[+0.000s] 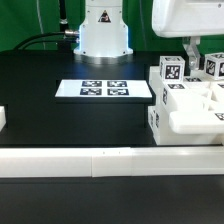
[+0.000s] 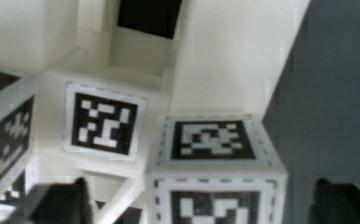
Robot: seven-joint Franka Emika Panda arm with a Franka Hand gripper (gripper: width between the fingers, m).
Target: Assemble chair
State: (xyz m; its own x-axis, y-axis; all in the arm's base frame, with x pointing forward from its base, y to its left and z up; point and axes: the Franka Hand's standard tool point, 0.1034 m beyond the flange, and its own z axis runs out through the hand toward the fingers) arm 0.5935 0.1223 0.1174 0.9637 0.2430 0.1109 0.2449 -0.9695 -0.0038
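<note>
Pincer [image 1: 190,52] spread wide, empty, hovering over chair parts [image 1: 185,100] clustered at 3 o'clock on the counter [image 1: 60,125]. Judgement: centre both fingers around the tagged post [image 2: 212,165] before closing; off-centre risks tipping.

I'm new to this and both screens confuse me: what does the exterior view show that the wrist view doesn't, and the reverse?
Only the exterior view shows the marker board, the long white border rail and the robot's base. Only the wrist view shows, close up, the tags on two white posts of the chair. Both share the chair pieces and the open gripper.
</note>
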